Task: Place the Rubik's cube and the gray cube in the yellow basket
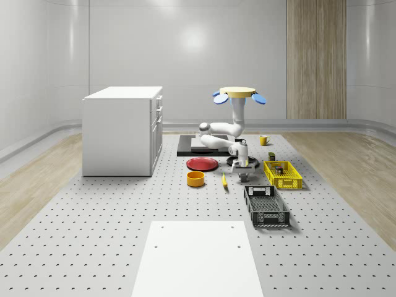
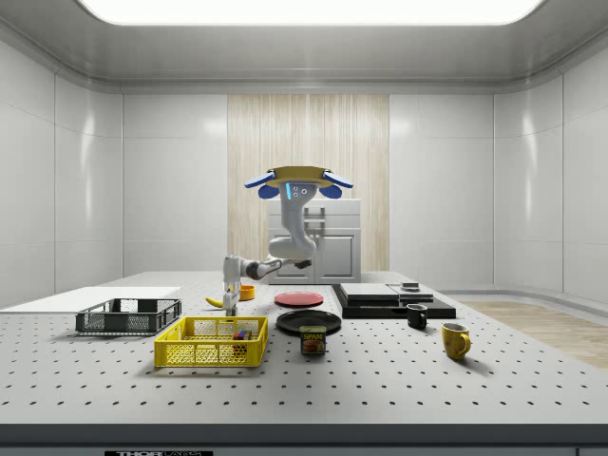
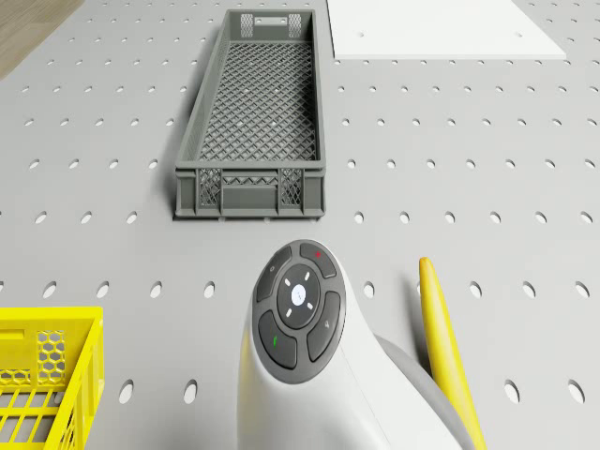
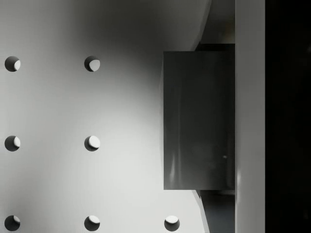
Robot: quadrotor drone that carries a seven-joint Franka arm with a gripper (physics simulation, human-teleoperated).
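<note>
Gripper (image 1: 242,168) hangs low over the perforated grey table (image 1: 93,247), pointing down between the yellow banana (image 1: 224,181) and the yellow mesh basket (image 1: 283,174); whether its fingers are apart or closed on anything I cannot tell. In the wrist view a plain gray cube (image 4: 198,120) sits on the table right by a finger. White arm (image 1: 219,133) bends up to the drone (image 1: 239,94), hovering over the table near the black slab (image 1: 201,146). A multicoloured Rubik's cube (image 2: 239,336) lies inside the basket.
</note>
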